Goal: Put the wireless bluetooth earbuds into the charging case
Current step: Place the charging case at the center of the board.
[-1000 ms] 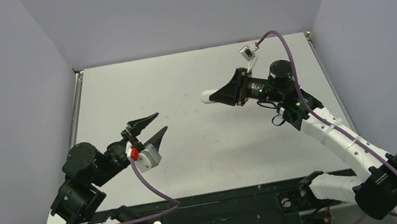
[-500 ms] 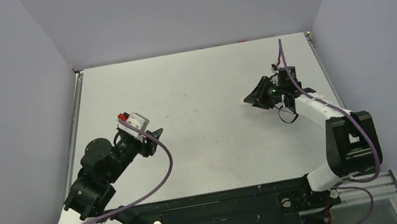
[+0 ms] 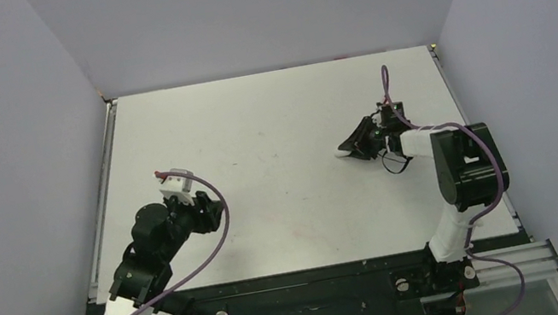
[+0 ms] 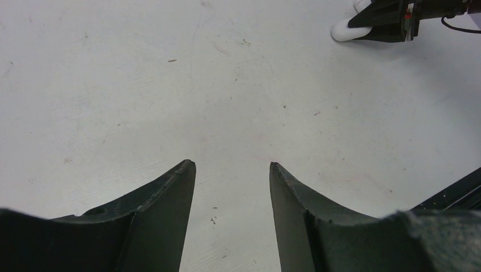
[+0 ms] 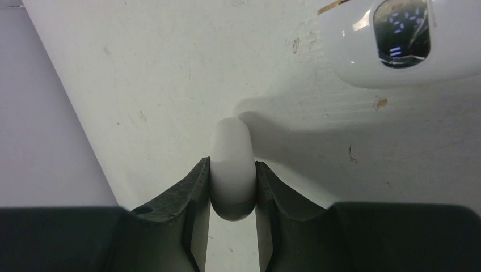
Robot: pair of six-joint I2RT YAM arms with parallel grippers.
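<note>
Well, from where I stand the right gripper [image 5: 231, 163] is the busy one. Its two dark fingers are clamped on a white rounded piece [image 5: 231, 139], smooth and capsule-shaped, which sticks out past the fingertips. That arm reaches across the table [image 3: 251, 119] to a spot in the right half. The spot is nearer the middle than the right edge and about halfway between the near and far edges, and the fingers point toward the left edge. The piece sits low at the table; whether it touches the surface I cannot tell.

Ahead of the fingertips and off to one side, the wrist view catches the charging case [image 5: 351, 56]. It is glossy white and rounded, with a dark socket [image 5: 401, 33] that mirrors small lights. A shadow lies on the table beneath it and runs up to the tip of the gripped piece. Bare table shows between the two, and I cannot tell whether the gripped piece belongs to the case.

The left gripper [image 4: 231, 165] hangs near the left edge, closer to the near edge, well apart from the other. Its jaws stand moderately spread with nothing between them, only speckled table showing through the gap. A purple cable [image 3: 226, 214] loops beside its wrist.
</note>
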